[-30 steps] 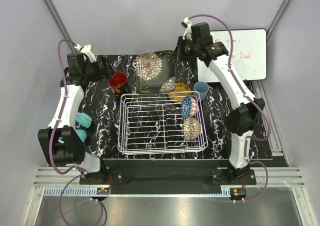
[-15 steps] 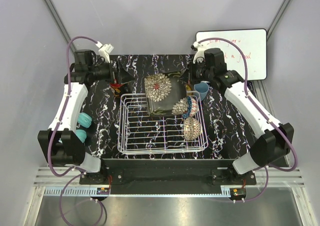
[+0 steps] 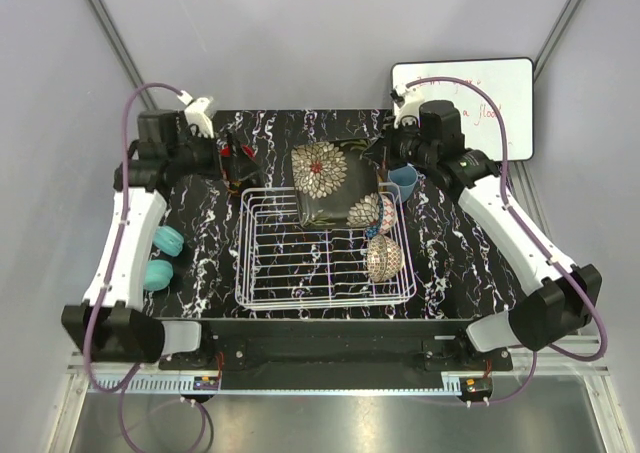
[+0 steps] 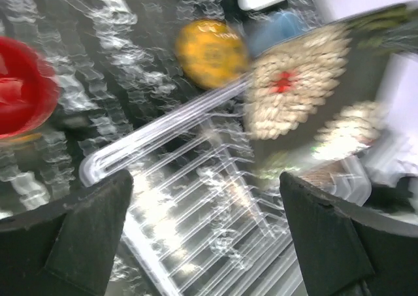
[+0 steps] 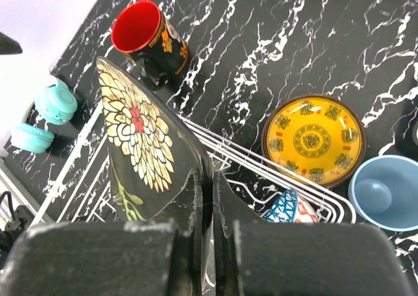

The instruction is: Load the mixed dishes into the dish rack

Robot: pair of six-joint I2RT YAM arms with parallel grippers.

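My right gripper (image 5: 212,198) is shut on the rim of the floral dark-backed saucer (image 5: 140,146), holding it tilted on edge over the back of the white wire dish rack (image 3: 325,263). From above the saucer (image 3: 320,178) hides the yellow plate (image 5: 312,139), which lies behind the rack beside the light blue cup (image 5: 382,191). A blue bowl (image 5: 287,208) and a beige-brown bowl (image 3: 383,258) stand on edge in the rack's right side. My left gripper (image 4: 206,244) is open and empty above the rack's back left corner, next to the red mug (image 4: 23,87).
Two teal rounded objects (image 3: 165,241) (image 3: 155,276) lie at the left edge of the black marbled table (image 3: 210,243). A whiteboard (image 3: 480,103) leans at the back right. The left and middle of the rack hold no dishes.
My right arm has carried the floral saucer from the back of the table forward over the rack's back edge. My left arm has swung a little forward and right above the mug.
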